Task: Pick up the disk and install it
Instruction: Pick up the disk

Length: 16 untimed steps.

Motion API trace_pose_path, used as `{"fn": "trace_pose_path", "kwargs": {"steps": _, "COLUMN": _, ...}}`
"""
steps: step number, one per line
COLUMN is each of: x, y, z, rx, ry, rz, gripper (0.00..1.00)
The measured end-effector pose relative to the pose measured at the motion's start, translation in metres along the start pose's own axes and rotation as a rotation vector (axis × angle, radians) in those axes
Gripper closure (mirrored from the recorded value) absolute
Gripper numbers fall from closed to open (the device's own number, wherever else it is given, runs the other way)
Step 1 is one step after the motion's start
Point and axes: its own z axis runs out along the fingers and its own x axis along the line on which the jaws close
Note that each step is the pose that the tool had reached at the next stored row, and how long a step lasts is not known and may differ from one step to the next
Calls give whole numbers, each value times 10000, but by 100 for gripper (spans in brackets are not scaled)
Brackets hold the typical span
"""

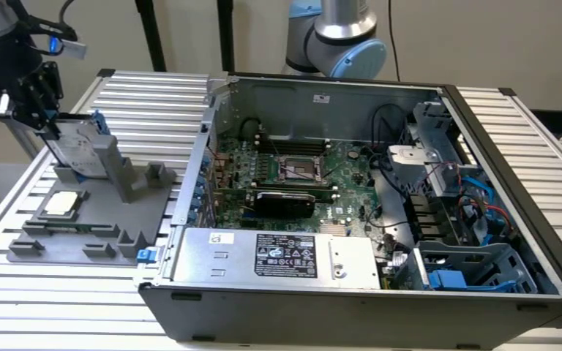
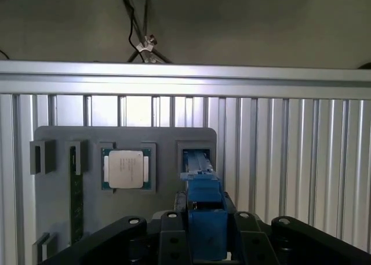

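The disk (image 1: 79,151), silver-grey with a white label and a blue carrier frame, stands on edge in the upright slot of the grey fixture plate (image 1: 115,219) at the exterior view's left. My gripper (image 1: 50,126) comes down on its top edge from above. In the wrist view my black fingers (image 2: 168,236) press against both sides of the blue carrier (image 2: 204,198), so the gripper (image 2: 206,233) is shut on the disk. The disk's lower end sits in the slot (image 2: 196,158) of the plate (image 2: 58,207).
A square silver processor chip (image 1: 61,203) (image 2: 126,169) and a green memory stick (image 2: 75,198) lie on the fixture plate. The open computer case (image 1: 515,183) fills the exterior view's right, with a power supply (image 1: 281,254) and a blue-clipped drive cage (image 1: 476,267) at its near corner.
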Motion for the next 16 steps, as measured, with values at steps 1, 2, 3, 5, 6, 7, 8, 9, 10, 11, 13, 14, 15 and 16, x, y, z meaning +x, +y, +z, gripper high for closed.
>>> {"fn": "trace_pose_path", "kwargs": {"steps": 1, "x": -1, "y": 0, "z": -5, "rx": 1, "ry": -3, "rz": 0, "gripper": 100}}
{"fn": "trace_pose_path", "kwargs": {"steps": 2, "x": -1, "y": 0, "z": -15, "rx": 0, "ry": -4, "rz": 0, "gripper": 100}}
{"fn": "trace_pose_path", "kwargs": {"steps": 3, "x": -2, "y": 0, "z": -28, "rx": 0, "ry": -6, "rz": 0, "gripper": 100}}
{"fn": "trace_pose_path", "kwargs": {"steps": 5, "x": -5, "y": 0, "z": -61, "rx": -2, "ry": -9, "rz": 0, "gripper": 100}}
{"fn": "trace_pose_path", "kwargs": {"steps": 6, "x": -7, "y": 0, "z": -83, "rx": -1, "ry": -10, "rz": 0, "gripper": 100}}
{"fn": "trace_pose_path", "kwargs": {"steps": 7, "x": -9, "y": 1, "z": -109, "rx": -1, "ry": -11, "rz": 0, "gripper": 100}}
{"fn": "trace_pose_path", "kwargs": {"steps": 8, "x": -11, "y": 1, "z": -135, "rx": -2, "ry": -11, "rz": 1, "gripper": 100}}
{"fn": "trace_pose_path", "kwargs": {"steps": 9, "x": -13, "y": 1, "z": -167, "rx": -1, "ry": -12, "rz": 0, "gripper": 100}}
{"fn": "trace_pose_path", "kwargs": {"steps": 10, "x": -16, "y": 2, "z": -204, "rx": -1, "ry": -13, "rz": 0, "gripper": 100}}
{"fn": "trace_pose_path", "kwargs": {"steps": 11, "x": -19, "y": 2, "z": -248, "rx": -2, "ry": -13, "rz": -1, "gripper": 100}}
{"fn": "trace_pose_path", "kwargs": {"steps": 13, "x": -26, "y": 3, "z": -334, "rx": 0, "ry": -16, "rz": 0, "gripper": 100}}
{"fn": "trace_pose_path", "kwargs": {"steps": 14, "x": -30, "y": 3, "z": -379, "rx": -1, "ry": -15, "rz": 0, "gripper": 100}}
{"fn": "trace_pose_path", "kwargs": {"steps": 15, "x": -34, "y": 3, "z": -426, "rx": -1, "ry": -15, "rz": 0, "gripper": 100}}
{"fn": "trace_pose_path", "kwargs": {"steps": 16, "x": -37, "y": 3, "z": -473, "rx": -1, "ry": -16, "rz": -1, "gripper": 100}}
